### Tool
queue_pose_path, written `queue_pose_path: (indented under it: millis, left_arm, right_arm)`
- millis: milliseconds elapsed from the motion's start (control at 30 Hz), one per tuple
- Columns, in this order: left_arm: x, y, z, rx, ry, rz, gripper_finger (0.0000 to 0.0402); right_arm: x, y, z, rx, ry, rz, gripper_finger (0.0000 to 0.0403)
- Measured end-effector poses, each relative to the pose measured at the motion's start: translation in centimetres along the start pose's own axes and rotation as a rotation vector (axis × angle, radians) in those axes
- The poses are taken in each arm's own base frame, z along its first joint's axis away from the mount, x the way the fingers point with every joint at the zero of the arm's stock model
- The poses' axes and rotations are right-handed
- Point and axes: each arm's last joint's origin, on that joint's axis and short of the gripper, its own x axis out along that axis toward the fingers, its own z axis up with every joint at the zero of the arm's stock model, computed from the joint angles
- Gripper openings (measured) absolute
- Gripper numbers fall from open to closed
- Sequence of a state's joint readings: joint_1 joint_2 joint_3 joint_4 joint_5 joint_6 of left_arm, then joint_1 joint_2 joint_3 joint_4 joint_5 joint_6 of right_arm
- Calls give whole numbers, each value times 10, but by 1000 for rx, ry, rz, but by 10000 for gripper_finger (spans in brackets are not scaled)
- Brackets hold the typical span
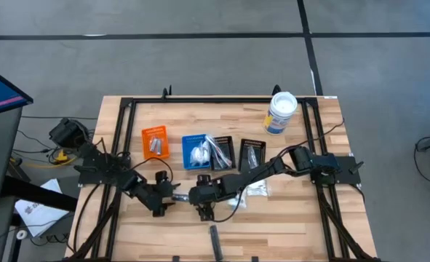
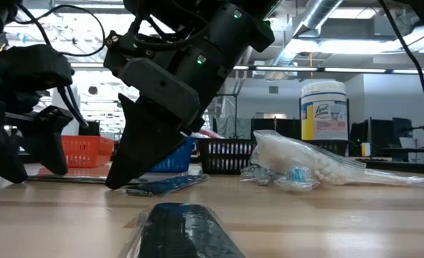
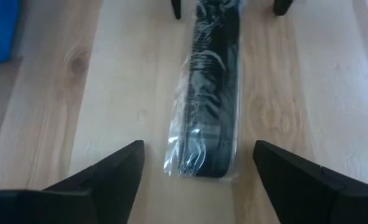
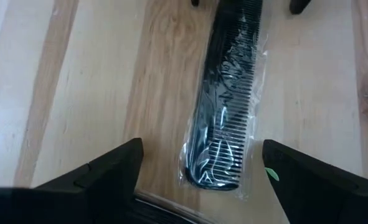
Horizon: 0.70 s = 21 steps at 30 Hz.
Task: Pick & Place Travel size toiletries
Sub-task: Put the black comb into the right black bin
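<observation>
Comb (image 4: 224,106), black and sealed in a clear wrapper, lies flat on the table (image 4: 78,81) ahead of the right gripper (image 4: 199,165). It sits on the centreline between the two dark fingers (image 4: 103,171), its near end just behind the fingertips and touching neither one. The right jaws stand wide apart and hold nothing.

The left wrist view shows the same comb in its wrapper (image 3: 212,93) flat on the bare wood, between the fingers of the left gripper (image 3: 199,168). It is clear of both fingers (image 3: 109,174). The left jaws are likewise apart and empty. Beyond the far end of the comb in each wrist view, two dark fingertips of the opposite arm enter the picture.

In the high view the right gripper (image 1: 204,207) and the left gripper (image 1: 164,196) sit close together over the front middle of the table (image 1: 309,225). Both wrist cameras show one and the same comb.

Other toiletries lie farther off:
- silvery sachets (image 1: 154,143) in the orange bin (image 1: 154,132);
- white packets (image 1: 200,154) in the blue bin (image 1: 193,140);
- small pieces in the two black bins (image 1: 249,154);
- crinkly clear packets (image 2: 298,165) loose on the table beside the right arm.

A white tub (image 1: 280,113) with a blue label stands at the far right corner.
</observation>
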<state>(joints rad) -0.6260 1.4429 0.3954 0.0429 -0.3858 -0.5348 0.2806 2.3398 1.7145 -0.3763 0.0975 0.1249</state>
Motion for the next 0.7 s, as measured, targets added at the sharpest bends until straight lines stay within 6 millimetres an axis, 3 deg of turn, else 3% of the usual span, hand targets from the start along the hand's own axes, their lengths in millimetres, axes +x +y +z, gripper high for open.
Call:
queue_pose_path:
  millis: [100,400,700]
  left_arm:
    - [1,0,2,8,-7,-11,258]
    - [1,-1,4,-5,-14,-26,89]
    - [1,-1,4,-46,-5,-53,4]
  right_arm:
    - [0,0,0,0,-1,-2,319]
    - [1,-3,0,12,-2,-7,274]
    - [2,-3,0,13,-7,-8,240]
